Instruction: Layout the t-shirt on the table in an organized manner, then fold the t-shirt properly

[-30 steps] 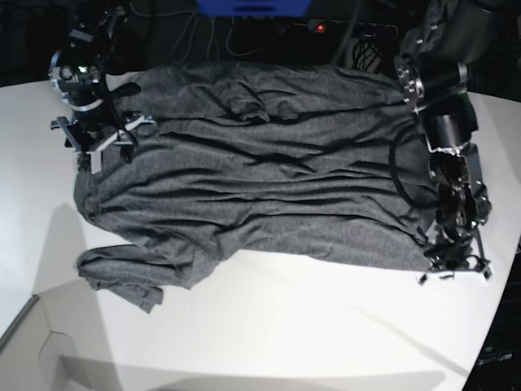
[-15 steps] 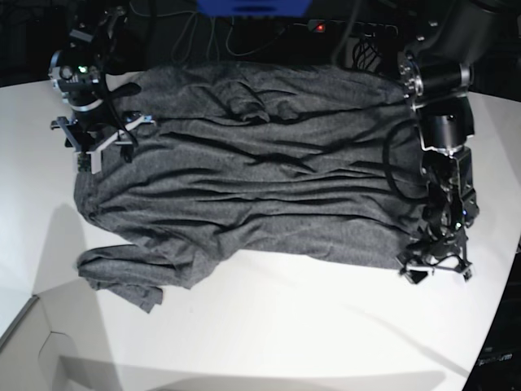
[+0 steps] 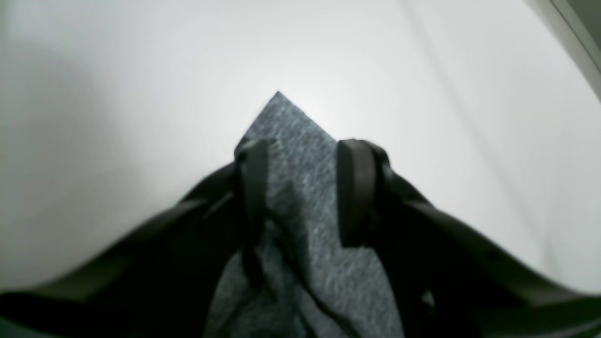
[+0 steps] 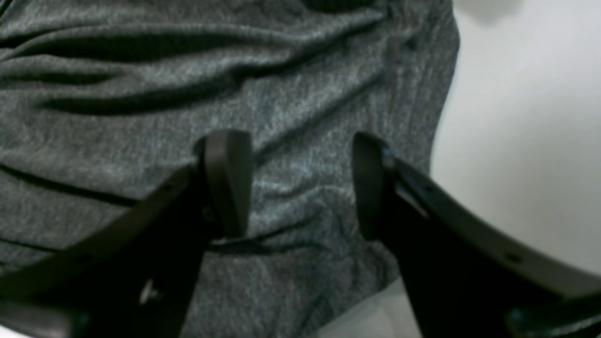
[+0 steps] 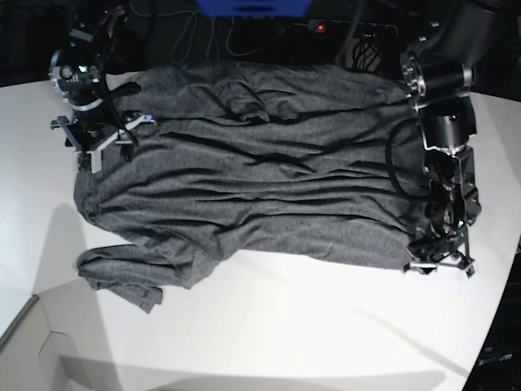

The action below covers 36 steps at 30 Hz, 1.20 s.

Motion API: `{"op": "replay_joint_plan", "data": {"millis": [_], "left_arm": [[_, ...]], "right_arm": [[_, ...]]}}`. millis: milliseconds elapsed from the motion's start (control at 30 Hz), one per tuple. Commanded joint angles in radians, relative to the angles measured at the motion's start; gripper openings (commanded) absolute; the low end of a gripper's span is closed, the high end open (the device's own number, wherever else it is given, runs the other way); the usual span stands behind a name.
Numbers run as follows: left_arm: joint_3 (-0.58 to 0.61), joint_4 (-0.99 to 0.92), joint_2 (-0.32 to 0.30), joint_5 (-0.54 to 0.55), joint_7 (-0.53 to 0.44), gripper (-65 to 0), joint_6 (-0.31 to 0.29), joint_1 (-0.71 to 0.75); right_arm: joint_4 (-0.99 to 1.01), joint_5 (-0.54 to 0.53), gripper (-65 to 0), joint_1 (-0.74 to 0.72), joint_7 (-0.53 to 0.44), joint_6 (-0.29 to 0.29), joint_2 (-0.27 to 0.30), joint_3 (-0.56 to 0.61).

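The dark-grey t-shirt [image 5: 260, 179] lies spread and wrinkled across the white table [image 5: 285, 326], one sleeve [image 5: 122, 277] bunched at the lower left. My left gripper [image 5: 437, 266] sits low at the shirt's lower right corner. In the left wrist view that corner [image 3: 291, 122] lies between the fingers of the left gripper [image 3: 303, 188], which stand apart over the fabric. My right gripper [image 5: 106, 151] hovers over the shirt's upper left edge. Seen from the right wrist, the right gripper [image 4: 300, 183] is open above the fabric [image 4: 235, 70], beside the table [image 4: 516, 141].
Cables and a power strip with a red light [image 5: 319, 27] run behind the table's far edge. The table's curved edge [image 5: 501, 309] passes close to the left arm. A white panel [image 5: 32, 334] sits at the lower left corner.
The left gripper slid from the bare table by the right edge in toward the shirt's corner, and its jaws, shut before, now stand apart. The right arm has stayed still.
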<state>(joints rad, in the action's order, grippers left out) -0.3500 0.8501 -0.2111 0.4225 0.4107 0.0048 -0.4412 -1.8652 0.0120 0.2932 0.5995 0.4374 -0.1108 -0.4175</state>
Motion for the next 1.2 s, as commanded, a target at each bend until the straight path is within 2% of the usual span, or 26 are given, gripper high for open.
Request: {"op": "replay_joint_plan", "data": {"millis": [0,867,967,1100,1167], "left_arm": [[-0.002,0.013,-0.012,0.003,-0.025,-41.4,-0.007,-0.029],[-0.004,0.013,-0.012,0.008,-0.025,-39.5,-0.006,0.008],[-0.004,0.013,-0.012,0.008,-0.025,-45.5,-0.007,0.008],[-0.004,0.013,-0.012,0.009,-0.025,-65.0,-0.009,0.008],[-0.004,0.013,-0.012,0.013,-0.025,-63.8,-0.009,0.008]], "right_arm": [[-0.018,-0.01,-31.0,-0.005,-0.022,-0.004,0.004,-0.001],[-0.018,-0.01,-31.0,-0.002,-0.022,-0.004,0.004,-0.001],[-0.018,-0.01,-31.0,-0.002,-0.022,-0.004,0.004,-0.001],[-0.018,-0.01,-31.0,-0.002,-0.022,-0.004,0.004,-0.001],[-0.018,-0.01,-31.0,-0.002,-0.022,-0.004,0.004,-0.001]]}}
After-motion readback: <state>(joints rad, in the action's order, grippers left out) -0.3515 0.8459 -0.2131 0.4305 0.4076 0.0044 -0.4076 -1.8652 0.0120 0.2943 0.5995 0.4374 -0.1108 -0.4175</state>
